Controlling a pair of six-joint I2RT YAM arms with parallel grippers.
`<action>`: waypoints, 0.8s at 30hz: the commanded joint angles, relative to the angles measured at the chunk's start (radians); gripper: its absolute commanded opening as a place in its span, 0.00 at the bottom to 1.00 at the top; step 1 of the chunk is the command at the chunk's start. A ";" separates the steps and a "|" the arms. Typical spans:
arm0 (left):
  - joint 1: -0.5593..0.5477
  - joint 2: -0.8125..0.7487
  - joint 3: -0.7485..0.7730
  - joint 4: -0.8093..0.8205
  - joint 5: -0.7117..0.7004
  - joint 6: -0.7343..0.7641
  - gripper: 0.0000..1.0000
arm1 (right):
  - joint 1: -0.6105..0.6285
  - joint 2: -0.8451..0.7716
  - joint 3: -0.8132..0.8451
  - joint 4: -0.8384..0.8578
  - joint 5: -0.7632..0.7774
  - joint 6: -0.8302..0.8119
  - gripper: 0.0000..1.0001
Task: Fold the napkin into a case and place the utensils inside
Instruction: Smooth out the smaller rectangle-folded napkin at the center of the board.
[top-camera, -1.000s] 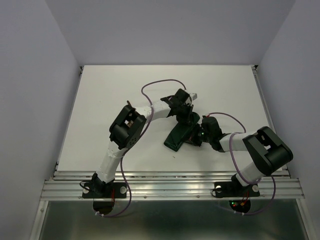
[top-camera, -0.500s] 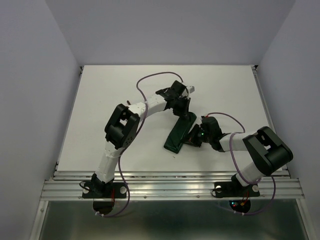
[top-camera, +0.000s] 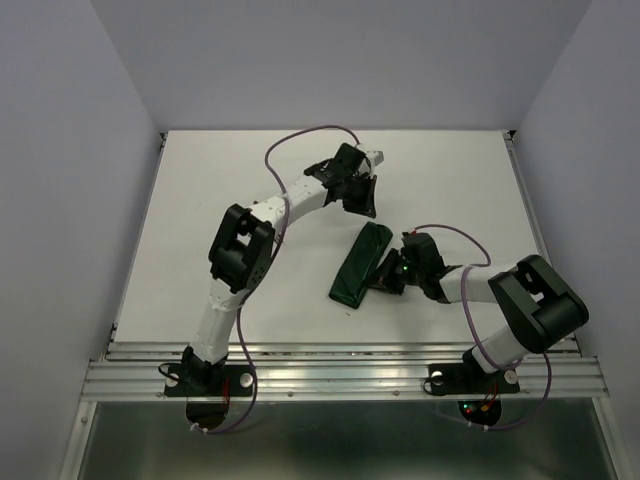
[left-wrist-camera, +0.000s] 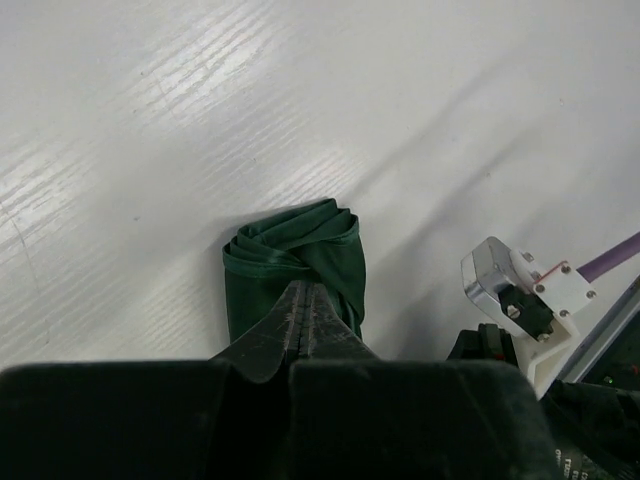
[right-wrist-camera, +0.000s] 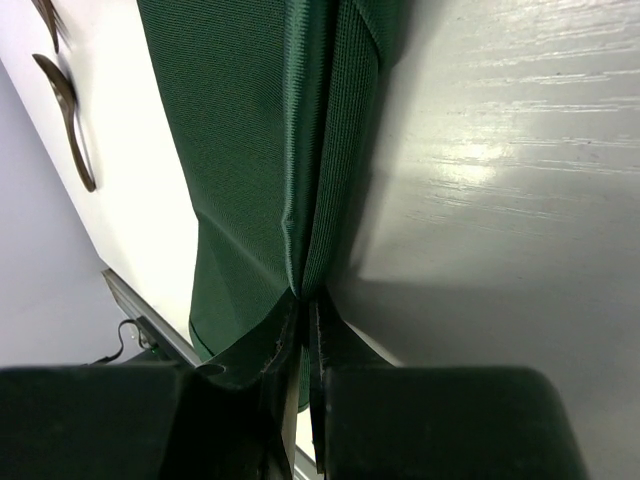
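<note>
The dark green soft cloth napkin lies folded into a long thin strip near the middle of the flat white bench, set at a slant. The right claw is low at the strip's right side. Its two black fingers are pinched tight on a fold at the napkin's edge. On the other side of the napkin, apart from it, a small brown wooden spoon lies flat on the bench. The tip of a small brown wooden fork shows just past it. The left claw is beyond the far end of the strip, not touching it. Its fingers are pressed together with nothing between them.
</note>
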 joint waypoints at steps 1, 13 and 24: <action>-0.006 0.039 0.072 -0.005 0.011 -0.006 0.00 | 0.011 -0.007 0.017 -0.069 0.038 -0.034 0.01; -0.013 0.127 0.098 0.007 0.019 -0.015 0.00 | 0.011 0.004 0.026 -0.071 0.038 -0.037 0.01; -0.022 0.147 0.141 -0.013 0.029 -0.016 0.00 | 0.011 0.013 0.046 -0.084 0.044 -0.043 0.01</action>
